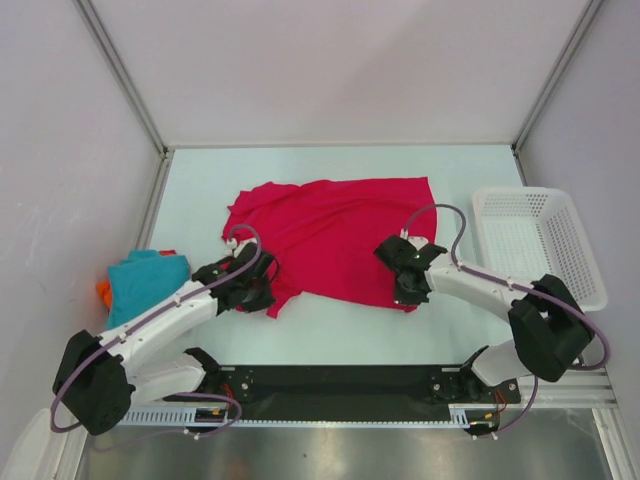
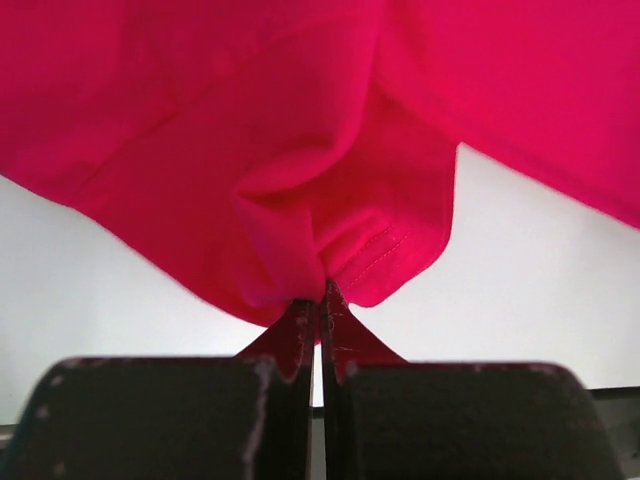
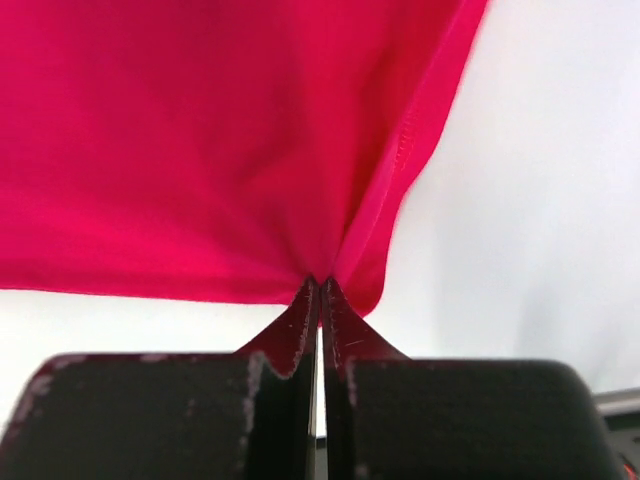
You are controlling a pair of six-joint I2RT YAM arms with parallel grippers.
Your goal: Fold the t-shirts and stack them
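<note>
Cloth fills the middle of the top view: 1 large crimson-pink short-sleeved t-shirt (image 1: 335,230) lies spread but rumpled on the pale table (image 1: 330,335), its near hem toward the arms. The left gripper (image 1: 255,290) sits at the near-left corner and the right gripper (image 1: 405,290) at the near-right corner. A folded teal-blue cloth t-shirt (image 1: 150,282) lies at the table's left edge, with an orange cloth t-shirt (image 1: 102,292) peeking out at its left side. A white plastic mesh basket (image 1: 520,191) stands at the right, apart from the cloth. A folded pile shows, so I judge the task is past its 1st fold.

In the left wrist view, the left gripper (image 2: 320,300) is clenched on a pinch of the crimson-pink fabric (image 2: 300,150), with a stitched hem just above the tips.

In the right wrist view, the right gripper (image 3: 320,285) is likewise clamped on the shirt's edge (image 3: 200,150), beside a stitched seam, with bare table to its right.

With both near corners pinched, the next move probably calls for the 2 arms to rise together and carry the hem toward the far edge. They would need to keep it level and taut, so the cloth neither sags nor twists.

No brand, label or print can be read in any of the 3 views.
</note>
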